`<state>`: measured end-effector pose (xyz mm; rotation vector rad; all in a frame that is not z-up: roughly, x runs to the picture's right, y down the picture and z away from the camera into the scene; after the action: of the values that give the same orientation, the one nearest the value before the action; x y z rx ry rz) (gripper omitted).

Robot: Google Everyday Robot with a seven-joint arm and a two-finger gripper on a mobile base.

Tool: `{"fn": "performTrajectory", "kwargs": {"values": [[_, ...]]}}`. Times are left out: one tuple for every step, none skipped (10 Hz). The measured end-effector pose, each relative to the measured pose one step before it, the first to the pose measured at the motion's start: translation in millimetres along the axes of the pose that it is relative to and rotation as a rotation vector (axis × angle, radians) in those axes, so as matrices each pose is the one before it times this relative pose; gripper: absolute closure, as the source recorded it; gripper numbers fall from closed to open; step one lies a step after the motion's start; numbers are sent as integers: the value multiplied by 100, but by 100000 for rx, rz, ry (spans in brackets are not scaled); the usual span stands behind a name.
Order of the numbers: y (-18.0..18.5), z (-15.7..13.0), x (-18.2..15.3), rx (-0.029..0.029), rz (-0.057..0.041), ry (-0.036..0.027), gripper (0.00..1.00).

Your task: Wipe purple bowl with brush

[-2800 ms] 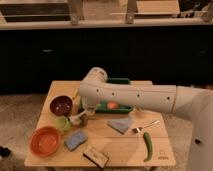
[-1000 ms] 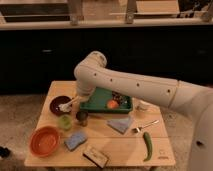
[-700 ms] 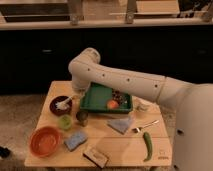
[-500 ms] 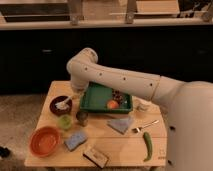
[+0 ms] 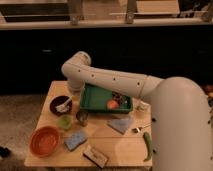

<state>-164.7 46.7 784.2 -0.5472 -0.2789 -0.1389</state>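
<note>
The wooden surface [image 5: 120,150] stood before a dark cabinet front. The white arm [image 5: 115,82] reached in from the right, crossed above the green tray [image 5: 100,95], bent at its elbow over the rear left corner of the surface, and turned downward.

The end effector [image 5: 69,99] was positioned above the right rim of the purple bowl [image 5: 54,108], between that bowl and the left end of the tray. Whether it was released or clenched could not be determined, as it was dim and partly masked by the wrist.

The purple bowl sat on the left side of the surface, just left of the tray. The brush [image 5: 63,105] appeared as a pale shape inside the bowl, angled up toward the end effector. Whether the end effector was grasping it could not be determined.

Other items noted:
- An orange bowl [image 5: 45,141] sat at the front left corner, larger than the purple bowl and apart from it.
- A small green cup [image 5: 65,121] stood between the two bowls, with a metal cup [image 5: 82,117] just to its right.
- A blue sponge [image 5: 75,140] lay beside the orange bowl.
- A wooden-backed block [image 5: 95,156] lay near the front edge.
- An orange object [image 5: 112,104] rested in the tray.
- A grey cloth [image 5: 121,124] lay in front of the tray.
- A long green vegetable [image 5: 147,145] lay at the right, close to the robot's body.
</note>
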Motion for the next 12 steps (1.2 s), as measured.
{"fn": "performTrajectory", "kwargs": {"values": [[-72,384,33,-704,219,391,100],[-126,583,-25,-1173,261,490,100],[-139,337,36,-753,283,345,100],[-134,261,125,-572,344,319,100],[-181,248,225,-638,525,376,100],[-112,325,186,-808,340,532,100],[-144,225,-20,-505,37,484,100],[-72,236,21,-590,-82,963,100],[-155,217,78,-391,13,1097,100],[-216,80,228,-186,359,1198,100],[-262,20,231,81,478,775,100],[-574,-48,377,419,1002,754,100]]}}
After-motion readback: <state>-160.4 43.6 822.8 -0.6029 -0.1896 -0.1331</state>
